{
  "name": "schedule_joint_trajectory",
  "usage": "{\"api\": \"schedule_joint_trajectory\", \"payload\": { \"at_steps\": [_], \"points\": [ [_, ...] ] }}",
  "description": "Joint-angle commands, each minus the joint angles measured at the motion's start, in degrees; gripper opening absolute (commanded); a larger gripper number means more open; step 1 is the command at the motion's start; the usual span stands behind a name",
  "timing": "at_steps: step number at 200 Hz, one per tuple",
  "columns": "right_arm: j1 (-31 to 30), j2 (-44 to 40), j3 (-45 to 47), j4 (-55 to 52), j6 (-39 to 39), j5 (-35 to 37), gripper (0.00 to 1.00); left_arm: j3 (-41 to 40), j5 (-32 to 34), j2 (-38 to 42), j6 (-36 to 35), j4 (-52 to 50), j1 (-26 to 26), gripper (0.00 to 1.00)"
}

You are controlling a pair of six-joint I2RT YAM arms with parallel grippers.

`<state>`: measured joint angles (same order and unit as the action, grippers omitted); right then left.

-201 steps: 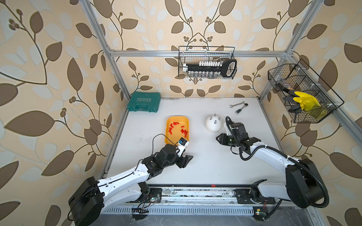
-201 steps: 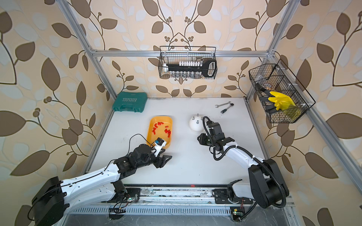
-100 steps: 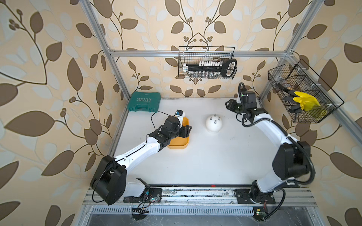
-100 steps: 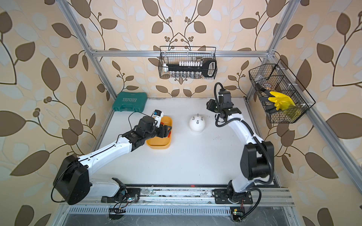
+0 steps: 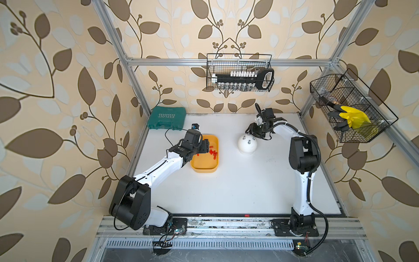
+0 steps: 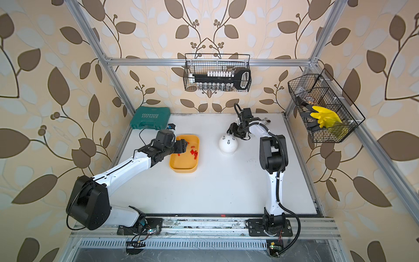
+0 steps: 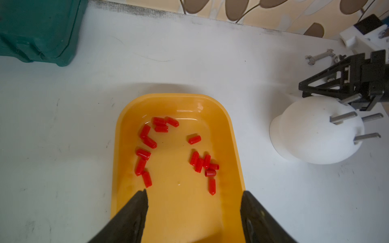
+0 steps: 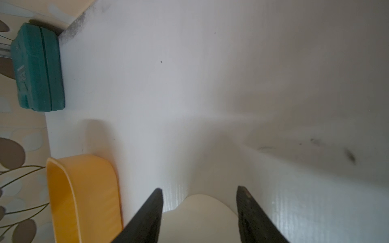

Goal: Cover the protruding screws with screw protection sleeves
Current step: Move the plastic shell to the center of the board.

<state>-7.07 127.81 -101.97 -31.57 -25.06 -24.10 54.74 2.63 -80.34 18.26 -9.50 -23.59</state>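
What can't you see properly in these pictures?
Right wrist view: the white rounded dome is cut off by the picture's edge, so its grey metal screws don't show there.
Both top views: the tiny red plastic sleeves are too small to count, and the left gripper covers part of the yellow plastic tray.
Every view: the dark green plastic case is shut, hiding its inside.

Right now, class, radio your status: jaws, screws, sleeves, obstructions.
Left gripper open over yellow tray, empty. Right gripper open at white dome. Screws bare; sleeves in tray. Nothing obstructing.
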Motion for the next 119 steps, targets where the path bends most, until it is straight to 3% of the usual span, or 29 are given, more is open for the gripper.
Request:
{"api": "schedule_joint_trajectory", "payload": {
  "at_steps": [1,53,77,99,119],
  "points": [
    [-0.68,-2.30,4.32,0.51,-0.92,-6.24,0.56,-0.77,1.21,-0.17,0.50,-0.88,-0.18,0.72],
    [-4.46,-11.00,20.78,9.34,-8.30,-3.40,0.54,-0.40,0.58,-1.84,0.75,-3.36,0.92,0.73],
    [-4.44,-12.47,16.72,6.01,-7.18,2.74,0.56,4.55,-2.46,-7.22,2.14,-8.05,1.28,0.68],
    [-4.61,-14.00,10.26,-0.78,-5.62,11.23,0.56,11.12,-1.10,-11.58,4.19,-14.53,1.92,0.62],
    [-5.38,-20.60,14.60,2.39,-6.41,18.74,0.56,21.18,0.40,-18.51,5.26,-23.58,2.46,0.55]
  ]
}}
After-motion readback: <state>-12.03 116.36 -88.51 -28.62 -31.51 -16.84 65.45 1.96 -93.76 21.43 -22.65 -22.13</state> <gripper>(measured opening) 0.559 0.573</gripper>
